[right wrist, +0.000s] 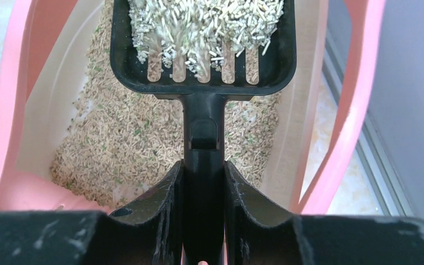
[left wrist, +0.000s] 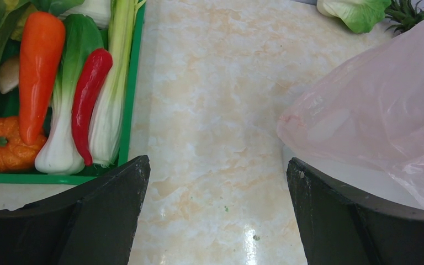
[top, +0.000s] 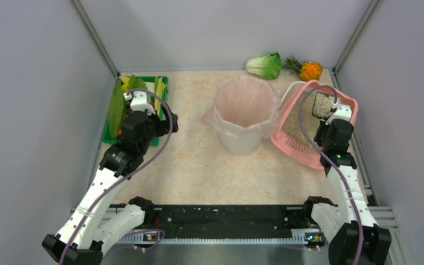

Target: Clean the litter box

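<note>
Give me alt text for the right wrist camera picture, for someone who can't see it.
The right hand grips the handle of a black slotted scoop heaped with pale litter pellets, held over the pink litter box of beige granules.

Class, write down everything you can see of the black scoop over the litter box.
The scoop is black, plastic-looking: a shallow walled head with a row of slots and a straight thick handle. Pale pellets heap the head, some poking through the slots. It hangs above the granules in the litter box, apparently clear of them. The right pincer is shut on its handle; nothing else seems to touch it.
</note>
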Controlling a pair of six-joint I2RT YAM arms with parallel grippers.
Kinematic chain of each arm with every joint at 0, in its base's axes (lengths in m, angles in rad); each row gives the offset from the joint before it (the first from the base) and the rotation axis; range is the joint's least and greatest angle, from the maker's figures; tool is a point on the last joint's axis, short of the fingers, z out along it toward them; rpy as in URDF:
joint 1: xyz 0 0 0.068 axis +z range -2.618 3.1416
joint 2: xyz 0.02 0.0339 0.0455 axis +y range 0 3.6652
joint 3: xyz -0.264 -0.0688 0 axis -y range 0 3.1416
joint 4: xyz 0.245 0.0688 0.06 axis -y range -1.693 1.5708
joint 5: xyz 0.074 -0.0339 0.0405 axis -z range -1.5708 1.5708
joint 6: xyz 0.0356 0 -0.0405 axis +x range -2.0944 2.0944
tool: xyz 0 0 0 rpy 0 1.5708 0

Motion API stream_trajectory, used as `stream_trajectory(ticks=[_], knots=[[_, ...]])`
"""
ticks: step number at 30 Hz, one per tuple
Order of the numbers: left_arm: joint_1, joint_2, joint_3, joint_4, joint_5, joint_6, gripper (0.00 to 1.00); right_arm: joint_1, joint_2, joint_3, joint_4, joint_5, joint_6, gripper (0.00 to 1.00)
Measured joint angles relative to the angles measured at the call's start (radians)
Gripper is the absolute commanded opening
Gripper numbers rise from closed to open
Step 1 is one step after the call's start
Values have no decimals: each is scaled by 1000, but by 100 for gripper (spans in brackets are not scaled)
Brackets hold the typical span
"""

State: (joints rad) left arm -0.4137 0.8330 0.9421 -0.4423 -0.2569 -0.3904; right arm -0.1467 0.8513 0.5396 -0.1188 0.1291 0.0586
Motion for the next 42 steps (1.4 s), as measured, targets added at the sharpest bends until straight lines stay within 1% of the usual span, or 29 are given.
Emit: stream_trajectory(ticks=[3,8,12,20,23,27,30,35,39,42], knots=[[0,0,0,0,1,-1,99,0,14,4,-13,-23,2,0],[0,-3,-4,-1,0,0,99,0,-52,-51,9,-21,2,0],[0,-13,-8,0,-1,-1,99,1,-24,-41,15,-39,-3,0],[0,-26,-19,0,-7,-2,99,3,-49,-36,40,-32,-65,0],[0,-26,-19,0,-7,-1,99,3,-44,-33,47,-53,-68,0],[0,-26,-19,0,-15,0,99,5,-54,-18,-16,-72,-87,0],[0,-31,-19,0,-24,0,99,7,-85,-16,-16,-60,-98,0],[0,-32,-19,0,-26,0,99,7,-46,33,-47,-73,-111,0],[0,-37,-19,0,-31,0,99,7,-65,32,-42,-73,-117,0],[0,-45,-19,0,-41,3,99,7,-34,66,-81,-83,-138,0]])
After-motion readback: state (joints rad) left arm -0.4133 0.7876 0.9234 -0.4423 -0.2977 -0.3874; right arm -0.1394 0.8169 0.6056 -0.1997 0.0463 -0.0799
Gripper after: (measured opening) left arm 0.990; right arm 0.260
